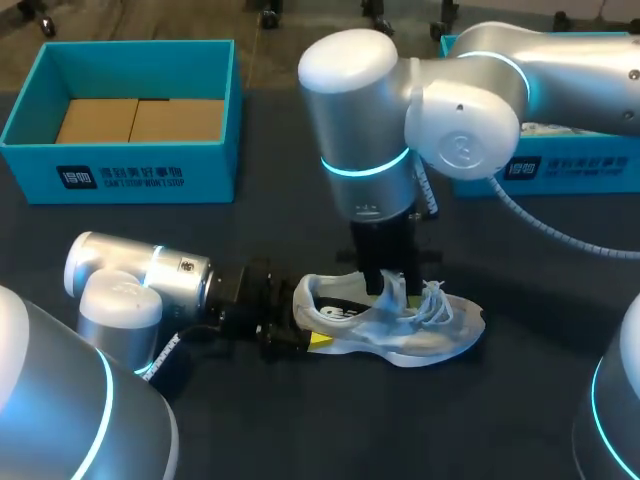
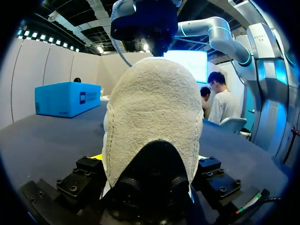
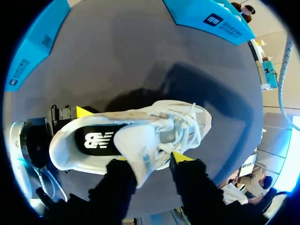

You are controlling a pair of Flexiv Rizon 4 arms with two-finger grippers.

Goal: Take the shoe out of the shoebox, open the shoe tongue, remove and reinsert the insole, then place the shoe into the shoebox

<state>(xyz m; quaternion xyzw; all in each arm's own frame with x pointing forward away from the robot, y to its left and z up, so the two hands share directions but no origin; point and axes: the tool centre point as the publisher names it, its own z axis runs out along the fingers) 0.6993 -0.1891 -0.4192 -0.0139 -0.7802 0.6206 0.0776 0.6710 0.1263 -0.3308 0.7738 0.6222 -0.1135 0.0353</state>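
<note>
both grippers on the shoe, out on the table

your right gripper (image 3: 149, 161) hangs straight down over the shoe (image 1: 420, 330), its two fingers pinched on the tongue (image 3: 138, 147), which stands lifted above the white laces (image 1: 435, 300). in the shoe's mouth behind the tongue you can see the dark insole (image 3: 96, 139) lying flat inside. your left gripper (image 2: 149, 157) lies low along the table (image 1: 400, 430) behind the heel, and its yellow-tipped fingers clamp the heel from both sides. the shoe, pale grey and white, stands upright on its sole near the middle of the dark table, toe pointing to your right. the open blue shoebox (image 1: 120, 175) sits well apart at the far left of the table, with brown cardboard showing on its bottom. a second blue box (image 1: 560, 170) stands at the far right, partly behind your right arm
</note>
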